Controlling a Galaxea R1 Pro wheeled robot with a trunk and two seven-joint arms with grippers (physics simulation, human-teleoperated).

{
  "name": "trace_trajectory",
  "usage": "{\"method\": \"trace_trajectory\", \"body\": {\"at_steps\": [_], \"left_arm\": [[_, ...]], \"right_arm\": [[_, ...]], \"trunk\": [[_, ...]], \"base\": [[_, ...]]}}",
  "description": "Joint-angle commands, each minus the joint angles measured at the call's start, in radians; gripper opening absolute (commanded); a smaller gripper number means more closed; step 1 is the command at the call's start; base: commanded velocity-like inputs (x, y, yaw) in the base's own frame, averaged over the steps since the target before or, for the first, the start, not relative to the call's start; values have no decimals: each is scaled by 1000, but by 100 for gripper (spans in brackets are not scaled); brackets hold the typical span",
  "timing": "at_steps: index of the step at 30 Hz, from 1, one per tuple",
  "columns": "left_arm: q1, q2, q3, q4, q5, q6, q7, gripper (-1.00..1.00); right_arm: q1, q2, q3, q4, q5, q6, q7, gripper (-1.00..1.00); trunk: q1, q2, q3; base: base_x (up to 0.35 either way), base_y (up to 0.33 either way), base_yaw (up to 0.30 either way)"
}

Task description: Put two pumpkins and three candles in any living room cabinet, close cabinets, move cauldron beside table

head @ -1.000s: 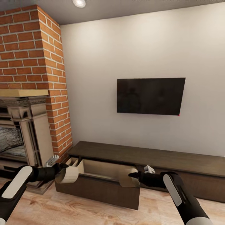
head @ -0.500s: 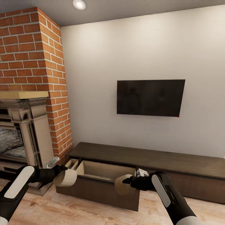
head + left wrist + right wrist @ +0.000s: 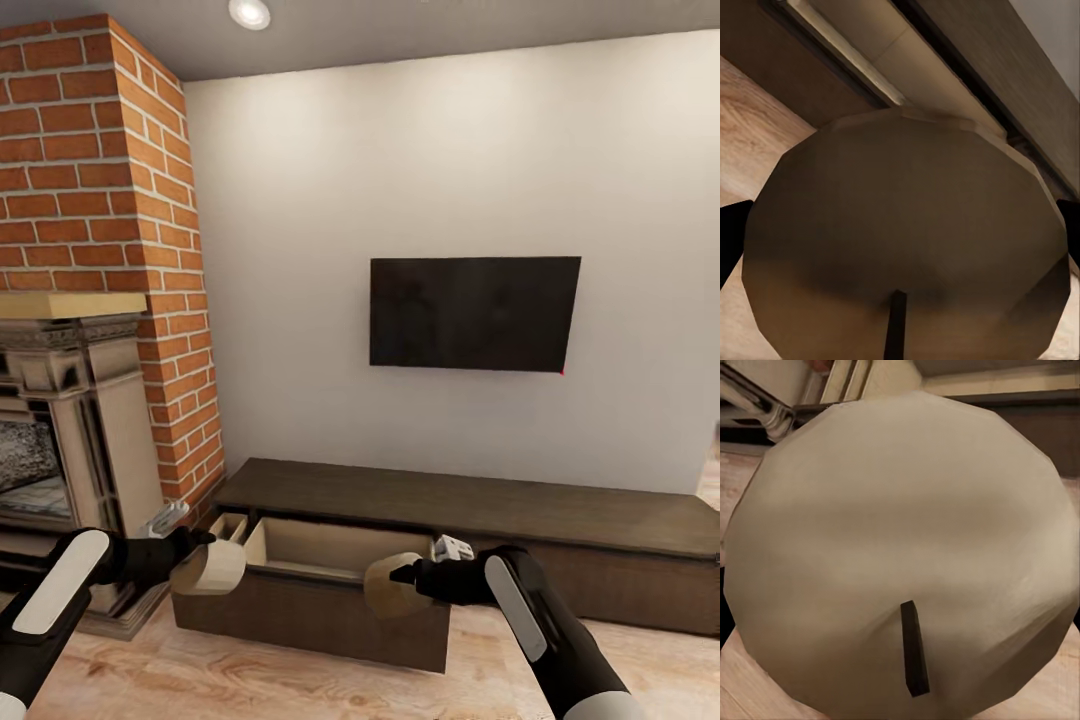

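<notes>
Lower frame: left claw (image 3: 205, 562) & right claw (image 3: 400, 578) each grip a pale candle (image 3: 392, 585) over the cabinet (image 3: 480, 505)'s open drawer (image 3: 310, 545). Advice: lower well inside, then release.

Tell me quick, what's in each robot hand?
Left gripper: closed on a beige candle.
Right gripper: closed on another beige candle.

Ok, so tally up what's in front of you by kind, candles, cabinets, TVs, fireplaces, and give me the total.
Candles: 2, left candle in the left gripper, right candle in the right gripper
Cabinets: 1, the cabinet, drawer open
TVs: 1, the TV
Fireplaces: 1, the fireplace
Total: 5
</notes>
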Motion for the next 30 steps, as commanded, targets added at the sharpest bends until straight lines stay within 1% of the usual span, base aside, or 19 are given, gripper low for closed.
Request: {"method": "trace_trajectory", "body": {"at_steps": [1,7,16,25,30], "left_arm": [[0,1,-4,-1,11,-1,9,-100],[0,1,-12,-1,9,-1,9,-100],[0,1,-15,-1,8,-2,13,-100],[0,1,-15,0,7,-2,15,-100],[0,1,-15,4,7,-1,15,-100]], "right_arm": [[-1,0,1,0,10,3,10,-100],[-1,0,1,-1,10,3,10,-100],[-1,0,1,-1,10,5,10,-100],[-1,0,1,-1,9,3,10,-100],[-1,0,0,0,8,2,11,-100]], "trunk": [[0,-1,-1],[0,-1,0],[0,-1,0],[0,-1,0],[0,-1,3]], "base": [[0,289,-251],[44,246,-84],[112,28,-4],[301,9,0],[291,173,-130]]}}
